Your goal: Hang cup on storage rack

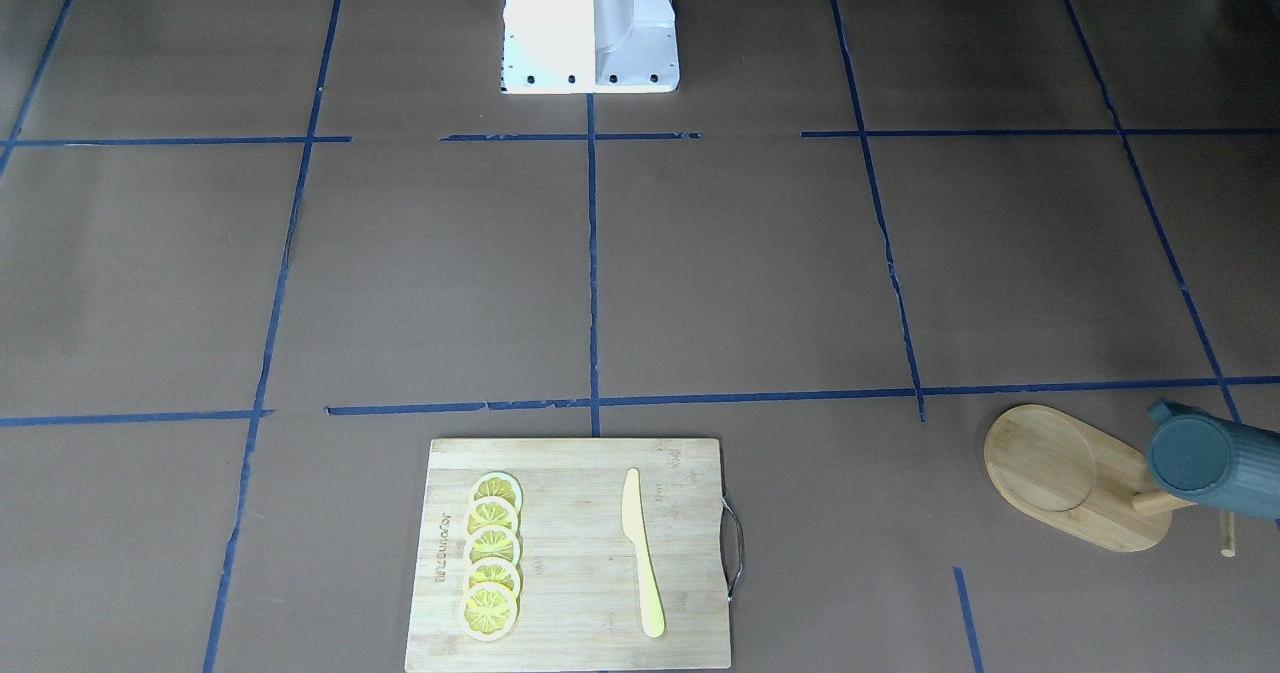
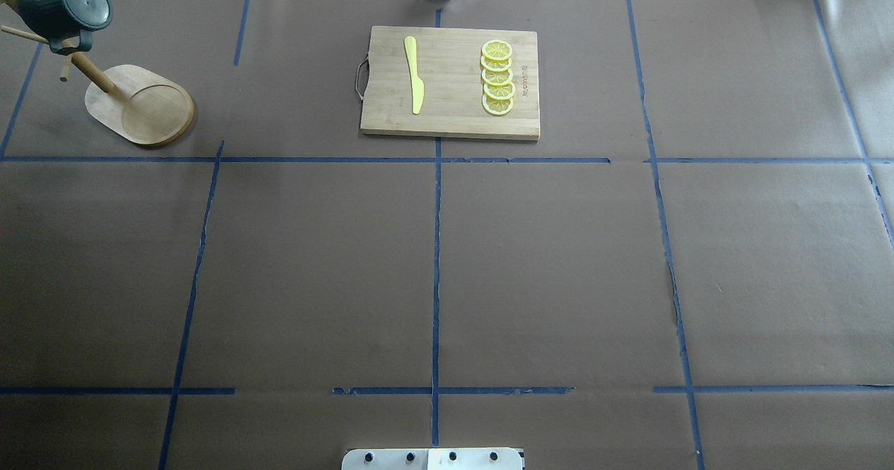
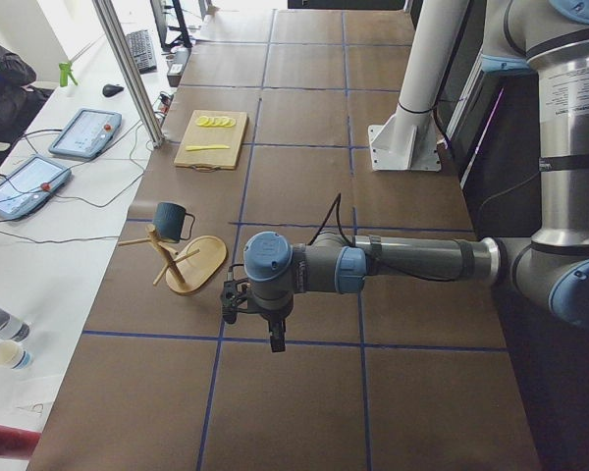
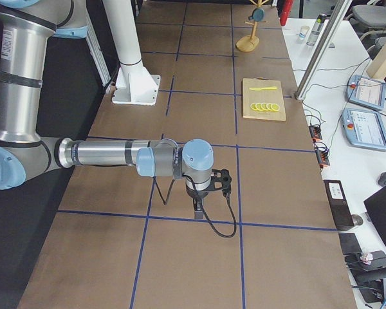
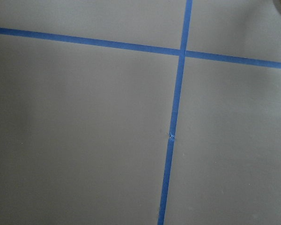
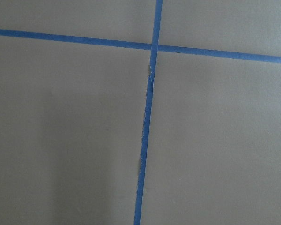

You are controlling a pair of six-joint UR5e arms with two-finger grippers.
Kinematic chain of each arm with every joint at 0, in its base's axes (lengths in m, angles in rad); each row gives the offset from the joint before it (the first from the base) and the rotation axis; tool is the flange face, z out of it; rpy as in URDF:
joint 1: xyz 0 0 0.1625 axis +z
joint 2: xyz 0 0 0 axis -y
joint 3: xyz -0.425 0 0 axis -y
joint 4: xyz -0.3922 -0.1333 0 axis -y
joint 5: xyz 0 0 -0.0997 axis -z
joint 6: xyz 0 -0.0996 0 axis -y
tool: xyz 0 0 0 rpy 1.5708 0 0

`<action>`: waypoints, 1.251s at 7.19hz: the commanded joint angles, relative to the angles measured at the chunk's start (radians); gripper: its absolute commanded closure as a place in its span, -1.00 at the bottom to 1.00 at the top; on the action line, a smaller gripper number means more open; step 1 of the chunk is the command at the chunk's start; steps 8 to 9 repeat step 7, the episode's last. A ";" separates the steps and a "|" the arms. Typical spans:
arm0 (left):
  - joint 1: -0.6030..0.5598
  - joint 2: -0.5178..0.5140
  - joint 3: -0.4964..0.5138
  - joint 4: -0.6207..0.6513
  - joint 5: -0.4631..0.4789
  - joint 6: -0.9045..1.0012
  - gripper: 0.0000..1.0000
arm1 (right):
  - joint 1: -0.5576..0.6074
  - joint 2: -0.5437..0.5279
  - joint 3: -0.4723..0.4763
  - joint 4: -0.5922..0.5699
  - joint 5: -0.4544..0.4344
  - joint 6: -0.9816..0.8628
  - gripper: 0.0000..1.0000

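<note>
The dark teal-grey ribbed cup [image 2: 63, 9] sits upside down over a peg of the bamboo storage rack [image 2: 140, 103] at the table's far left corner. Its flat bottom faces the cameras, and no gripper touches it. Cup [image 1: 1215, 463] and rack [image 1: 1070, 473] also show in the front view, and cup [image 3: 172, 221] and rack [image 3: 194, 263] in the exterior left view. My left gripper [image 3: 275, 340] points down over the table, well away from the rack. My right gripper [image 4: 197, 208] points down at the table's other side. I cannot tell if either is open.
A bamboo cutting board [image 2: 450, 82] with a yellow knife [image 2: 414, 75] and several lemon slices [image 2: 497, 77] lies at the far middle. Brown paper with blue tape lines [image 2: 436, 246] covers the table. Both wrist views show paper and tape, and the left one also the edge of a round object.
</note>
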 commanded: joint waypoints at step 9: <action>0.000 0.000 -0.001 -0.001 0.000 0.000 -1.00 | -0.018 0.004 0.000 0.001 -0.001 -0.001 -0.95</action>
